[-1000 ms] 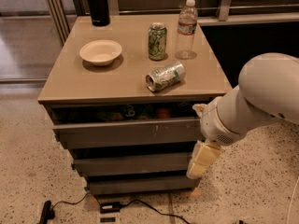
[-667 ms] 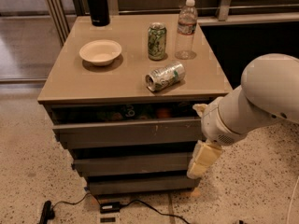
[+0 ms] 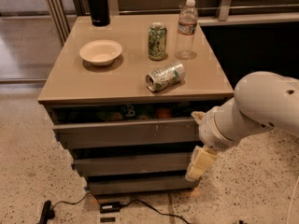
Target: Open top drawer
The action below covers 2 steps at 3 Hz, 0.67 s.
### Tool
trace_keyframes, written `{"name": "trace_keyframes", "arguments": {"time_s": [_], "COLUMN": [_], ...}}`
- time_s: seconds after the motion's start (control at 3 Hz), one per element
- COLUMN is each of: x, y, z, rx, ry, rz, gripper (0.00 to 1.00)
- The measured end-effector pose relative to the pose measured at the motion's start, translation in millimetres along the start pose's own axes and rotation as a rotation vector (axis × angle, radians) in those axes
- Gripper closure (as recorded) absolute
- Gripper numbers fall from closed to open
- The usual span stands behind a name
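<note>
The top drawer (image 3: 126, 133) is the widest grey front, just under the tan cabinet top (image 3: 117, 85). It stands pulled out a little, and a dark gap above its front shows packets and an orange item (image 3: 163, 112) inside. My gripper (image 3: 200, 143) is at the drawer front's right end, on the end of my white arm (image 3: 252, 111), which reaches in from the right. The arm hides the cabinet's right front corner.
Two narrower grey drawer fronts (image 3: 133, 163) sit below. On top are a white bowl (image 3: 100, 52), an upright green can (image 3: 157, 41), a can lying on its side (image 3: 165, 76), a water bottle (image 3: 186, 29) and a black flask (image 3: 97, 4). A black cable (image 3: 121, 204) lies on the speckled floor in front.
My arm has shifted only very slightly. The top drawer's gap looks the same.
</note>
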State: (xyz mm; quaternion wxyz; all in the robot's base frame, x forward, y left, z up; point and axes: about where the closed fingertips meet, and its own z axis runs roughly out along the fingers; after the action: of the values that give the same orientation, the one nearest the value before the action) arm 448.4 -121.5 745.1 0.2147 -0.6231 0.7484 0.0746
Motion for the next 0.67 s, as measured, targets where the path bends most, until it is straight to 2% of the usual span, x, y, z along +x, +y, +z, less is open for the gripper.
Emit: {"name": "trace_keyframes", "arguments": {"time_s": [0.67], "x": [4], "y": [-7], "z": [40], "rx": [0.006], "ry": [0.003], "rz": [-0.020], "gripper": [0.00]}}
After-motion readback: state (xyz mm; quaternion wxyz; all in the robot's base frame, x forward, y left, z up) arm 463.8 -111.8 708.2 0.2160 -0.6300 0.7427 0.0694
